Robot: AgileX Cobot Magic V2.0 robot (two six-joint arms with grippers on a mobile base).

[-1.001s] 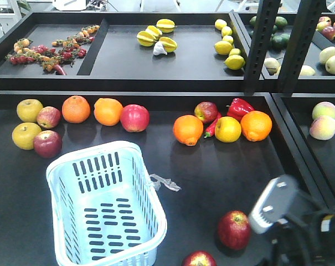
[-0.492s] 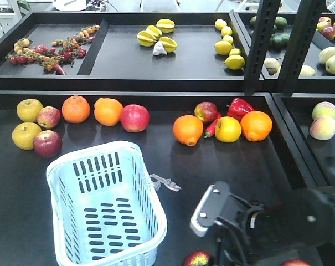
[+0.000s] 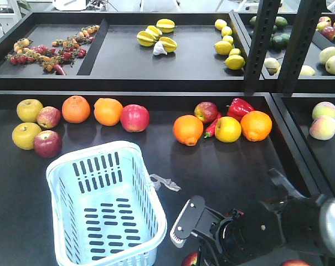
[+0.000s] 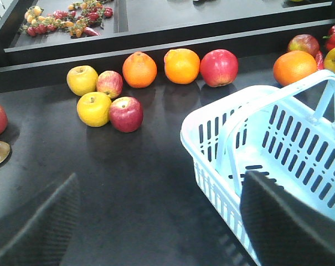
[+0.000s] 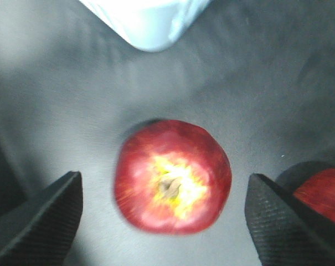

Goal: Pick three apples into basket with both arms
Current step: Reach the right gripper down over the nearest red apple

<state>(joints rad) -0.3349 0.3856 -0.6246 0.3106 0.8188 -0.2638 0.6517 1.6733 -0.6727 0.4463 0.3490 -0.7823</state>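
Basket (image 3: pixel 103 205), slotted floor bare, stands on the black shelf (image 3: pixel 222 166) — right gripper (image 5: pixel 164 178) spread over a yellow-blushed apple (image 5: pixel 173 174) just beside it; left gripper (image 4: pixel 161 183) likewise spread, facing it.

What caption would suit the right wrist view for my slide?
Open right gripper centred over a red apple with yellowish blush, near the white plastic basket.

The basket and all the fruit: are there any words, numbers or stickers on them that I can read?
None: no word, number, brand or sign can be read in any view.
The basket is plain white with no label showing.
The apple seen close up shows no sticker.
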